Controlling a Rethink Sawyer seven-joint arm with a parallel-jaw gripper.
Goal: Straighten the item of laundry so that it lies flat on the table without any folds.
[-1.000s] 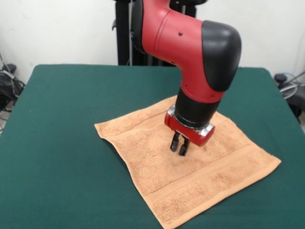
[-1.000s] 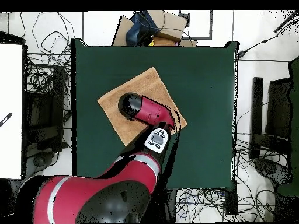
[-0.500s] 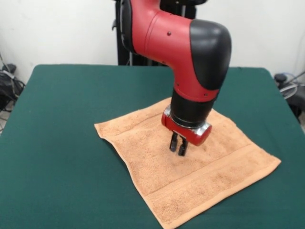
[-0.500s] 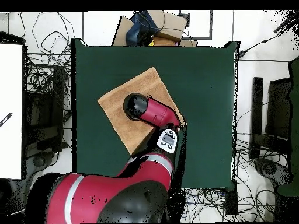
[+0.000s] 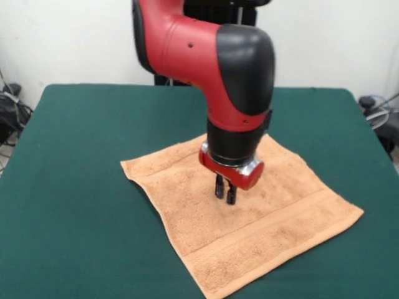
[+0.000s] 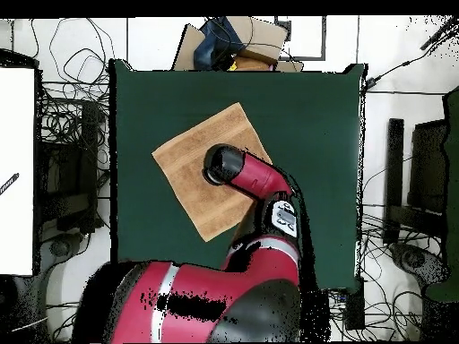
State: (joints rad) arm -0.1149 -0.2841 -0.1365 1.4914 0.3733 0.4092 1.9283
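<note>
while the gripper (image 5: 225,192) is down with jaws slightly apart, dragging the towel (image 5: 187,205) along, spread near flat mid-table (image 5: 68,156): stay down, keep sliding the cloth.

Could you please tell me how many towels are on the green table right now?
1. A single orange-tan towel lies spread out near the middle of the table, under the gripper. The arm covers part of it, so a fold there may be hidden.
</note>
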